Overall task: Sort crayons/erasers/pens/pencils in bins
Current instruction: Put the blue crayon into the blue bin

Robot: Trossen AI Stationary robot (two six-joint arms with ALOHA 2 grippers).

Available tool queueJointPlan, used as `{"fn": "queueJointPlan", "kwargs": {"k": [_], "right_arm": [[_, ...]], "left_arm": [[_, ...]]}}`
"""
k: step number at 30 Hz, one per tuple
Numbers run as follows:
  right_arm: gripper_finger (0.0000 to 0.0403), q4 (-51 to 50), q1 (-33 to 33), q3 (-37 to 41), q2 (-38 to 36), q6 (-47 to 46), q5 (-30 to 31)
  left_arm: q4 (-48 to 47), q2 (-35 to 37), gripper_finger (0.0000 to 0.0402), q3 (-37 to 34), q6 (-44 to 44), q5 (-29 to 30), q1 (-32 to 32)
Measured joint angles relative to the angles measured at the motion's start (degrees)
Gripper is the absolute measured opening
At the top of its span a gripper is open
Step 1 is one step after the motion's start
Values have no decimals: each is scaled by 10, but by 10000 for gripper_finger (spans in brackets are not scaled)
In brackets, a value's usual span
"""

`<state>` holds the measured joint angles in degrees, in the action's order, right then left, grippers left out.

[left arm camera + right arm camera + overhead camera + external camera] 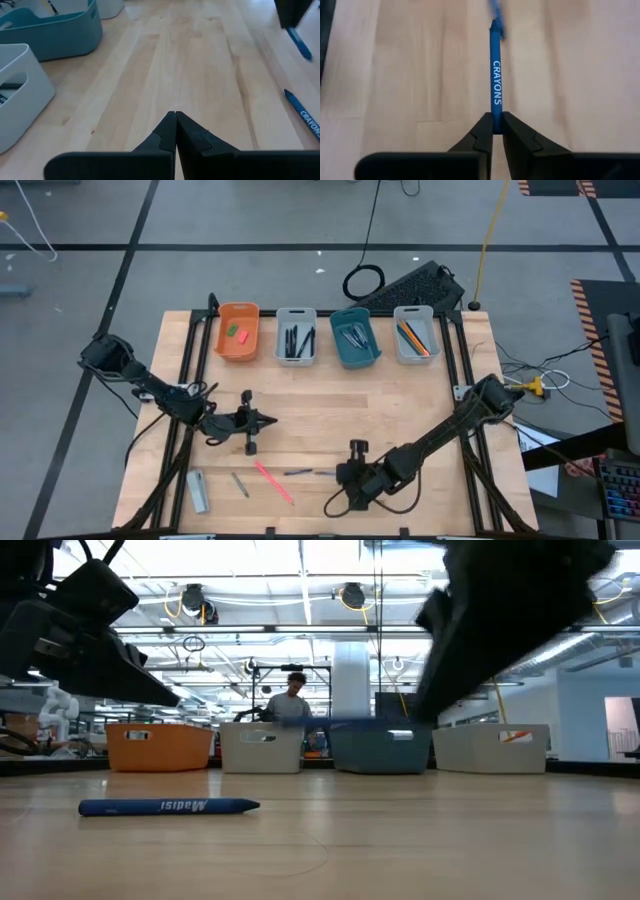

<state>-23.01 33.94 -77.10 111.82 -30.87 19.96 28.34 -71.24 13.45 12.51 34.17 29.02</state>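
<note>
1. Grip first: the right end effector [493, 131] sits low at the near edge of the tabletop [400, 395], its fingers pinched on one end of a blue crayon [495, 75], which sticks straight out ahead of them. Held only by its tip, the crayon could pivot or slide out during a lift.
2. A second blue stick [496, 12] lies just past the crayon's far end; dragging the crayon forward could knock it away.
3. The left end effector [174, 131] hovers near mid-table, fingers pressed together and holding nothing. It lies roughly between the right arm and the left-hand bins, so a careless carry there risks a clash.
4. Bins stand in a row at the far edge: orange bin [238, 332] with the erasers [236, 333], a pale bin [296, 335], the teal bin [355, 337], another pale bin [414, 335]. Picking the wrong one is the likeliest sorting error.
5. A pink stick [272, 481] and a grey pen [240, 484] remain loose near the front edge, and a sweeping arm could roll them off.
</note>
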Motion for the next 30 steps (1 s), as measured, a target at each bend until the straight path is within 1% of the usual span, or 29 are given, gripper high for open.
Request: {"fn": "queueJointPlan", "kwargs": {"k": [4,7,10,13,16,19,22,24,27,30], "right_arm": [[26,-46,-11,-1,-45,-22,34],[26,-107,-28,-1,-80,-65,57],[27,-172,-63,-1,-114,-114,85],[27,-225,-117,0,-146,-135,105],[27,-228,-190,18,-182,-124,100],[27,-218,-276,37,-210,-86,98],[27,-182,-372,64,-224,-18,67],[27,-129,-434,86,-225,32,27],[27,-49,-519,122,-219,96,-50],[27,11,-590,157,-211,136,-100]], "left_arm": [[0,0,5,0,0,6,0],[0,0,3,0,-1,18,0],[-1,0,8,0,-3,22,0],[-2,0,4,0,-8,22,0],[-4,0,5,0,-12,22,0],[-7,0,8,0,-17,23,-3],[-12,0,3,0,-17,23,-14],[-13,0,4,0,-18,21,-23],[-15,0,8,0,-28,15,-36],[-17,0,3,0,-39,8,-49]]}}
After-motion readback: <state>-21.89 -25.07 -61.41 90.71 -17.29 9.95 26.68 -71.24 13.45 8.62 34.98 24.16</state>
